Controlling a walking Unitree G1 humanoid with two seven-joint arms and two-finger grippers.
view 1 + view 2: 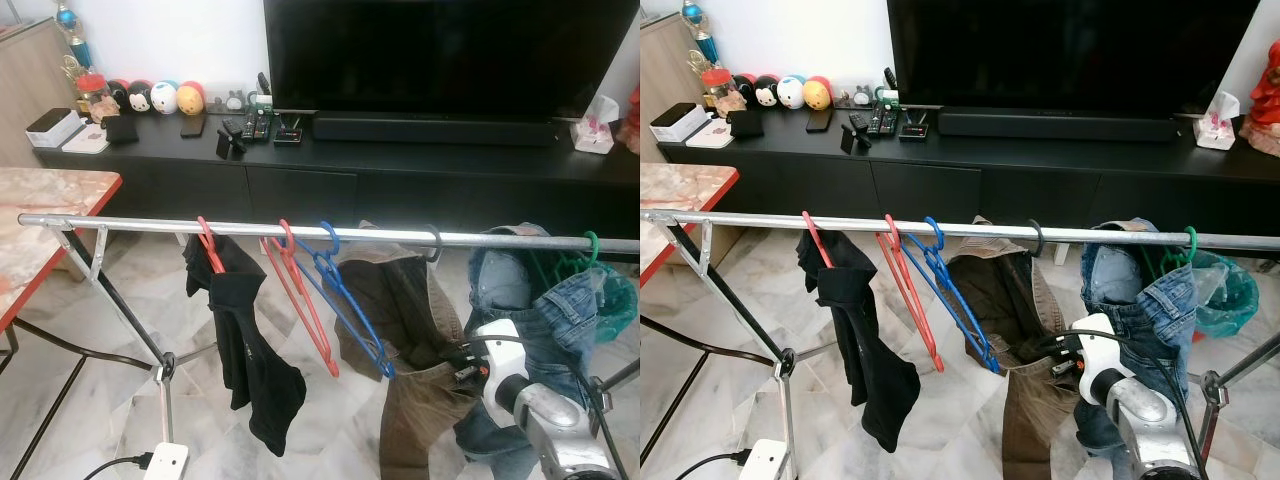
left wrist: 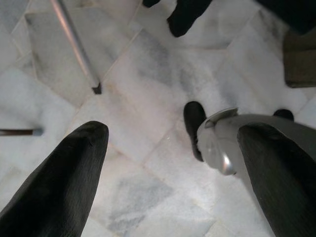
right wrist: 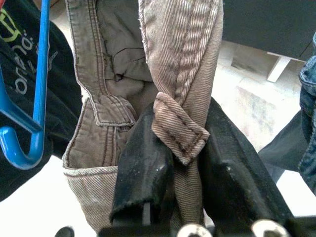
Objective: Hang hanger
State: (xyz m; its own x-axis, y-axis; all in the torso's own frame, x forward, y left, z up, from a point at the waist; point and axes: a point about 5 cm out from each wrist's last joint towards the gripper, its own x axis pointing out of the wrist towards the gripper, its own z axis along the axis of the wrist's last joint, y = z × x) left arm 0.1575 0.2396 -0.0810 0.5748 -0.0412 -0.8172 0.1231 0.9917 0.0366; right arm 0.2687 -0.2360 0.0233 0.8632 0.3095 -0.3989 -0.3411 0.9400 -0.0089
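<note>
Step in hand, as judged: seating a loaded hanger on the metal rail (image 1: 300,228) of the drying rack. Right gripper (image 3: 177,168) closed tight on a fold of the brown corduroy trousers (image 1: 400,300); in the right wrist view, cloth pinched between both black fingers (image 3: 140,168), no gap left. Trousers suspended from a dark hanger hook (image 1: 434,240) already resting over the rail, between the blue hanger (image 1: 345,300) and the jeans (image 1: 520,290). Red hanger (image 1: 300,300) empty beside the blue one; black garment (image 1: 245,340) further toward the robot's left. Jeans on a green hanger (image 1: 590,245) toward the right end of the rail.

Left gripper (image 2: 173,163) hanging idle over the marble floor (image 2: 148,89), fingers spread wide, nothing held.

Next move, as judged: confirm hook fully seated on the rail, then open the right fingers and draw back and downward, clear of the cloth. Risk: fabric snagging on the fingers and dragging the hook along or off the rail.
</note>
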